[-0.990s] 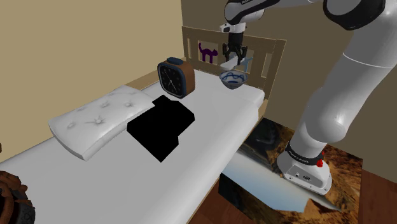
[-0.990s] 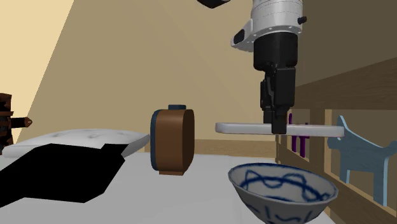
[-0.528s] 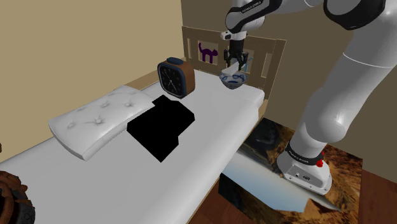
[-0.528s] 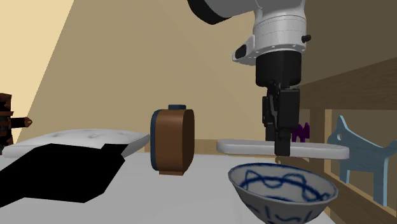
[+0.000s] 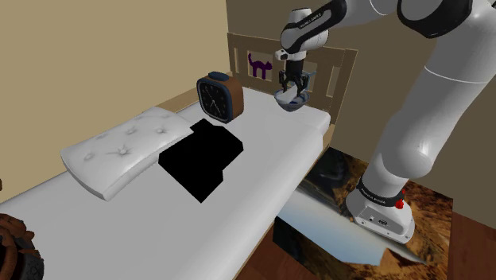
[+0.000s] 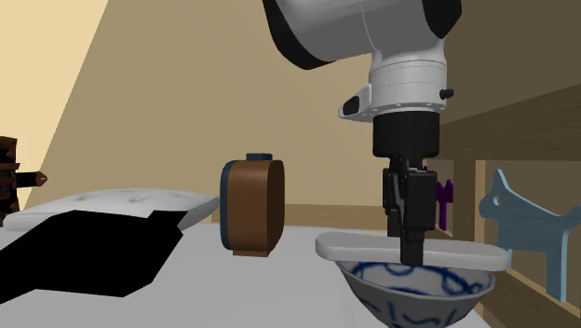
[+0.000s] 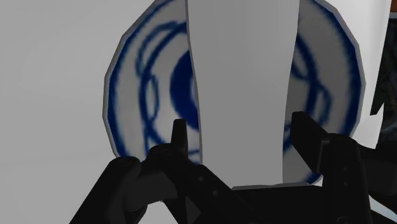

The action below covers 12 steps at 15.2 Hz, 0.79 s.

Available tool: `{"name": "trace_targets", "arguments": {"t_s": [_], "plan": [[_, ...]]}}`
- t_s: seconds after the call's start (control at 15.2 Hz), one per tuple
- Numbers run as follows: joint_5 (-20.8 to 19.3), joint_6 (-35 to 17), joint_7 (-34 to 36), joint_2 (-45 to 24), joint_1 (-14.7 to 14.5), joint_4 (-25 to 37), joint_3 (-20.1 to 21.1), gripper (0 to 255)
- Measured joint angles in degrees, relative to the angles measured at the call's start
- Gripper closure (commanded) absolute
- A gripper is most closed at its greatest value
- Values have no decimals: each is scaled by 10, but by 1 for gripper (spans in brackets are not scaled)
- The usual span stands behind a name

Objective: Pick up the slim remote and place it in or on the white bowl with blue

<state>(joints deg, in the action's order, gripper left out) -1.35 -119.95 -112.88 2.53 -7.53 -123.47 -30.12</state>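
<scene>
Slim white remote (image 6: 466, 252) lying flat between the 2 open black fingers (image 7: 179, 137) of the gripper (image 6: 411, 253). Level across the mouth of the white bowl (image 6: 419, 296) with blue swirls, at the rim or just above it; contact not clear. Bowl on the white bed (image 5: 262, 183), close to the wooden headboard (image 5: 246, 38).

In the second exterior view, side-on: both ends of the remote reaching past the rim. Brown back of an alarm clock (image 6: 251, 207) to that view's left of the bowl, pale blue dog figure (image 6: 521, 228) to its right, purple cat shape (image 6: 445, 194) behind the gripper. Dark brown object (image 6: 9, 177) at the left edge, not identifiable.

In the shoulder view: the clock's dark face with pale marks, a quilted white pillow (image 5: 119, 147), and a black area (image 5: 199, 159) on the bed beside it. At lower right, the stand (image 5: 334, 215), with a rocky picture on its sides.

In the wrist view: straight down the remote's long back into the bowl, blue rings and a dark blue centre on either side of it.

Small dark lettering on the white arm (image 5: 433, 103) near the wrist, too small to read; marks on the clock face likewise. Red dot at the arm's base.
</scene>
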Motion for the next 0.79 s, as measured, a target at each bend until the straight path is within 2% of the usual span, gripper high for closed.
{"name": "trace_targets", "arguments": {"t_s": [0.33, 0.4, 0.79], "plan": [[1, -3, -1, -2, 1, -1, -1, 255], [2, -4, -2, -3, 0, 0, -1, 0], [2, -4, -2, -3, 0, -1, -1, 0]]}}
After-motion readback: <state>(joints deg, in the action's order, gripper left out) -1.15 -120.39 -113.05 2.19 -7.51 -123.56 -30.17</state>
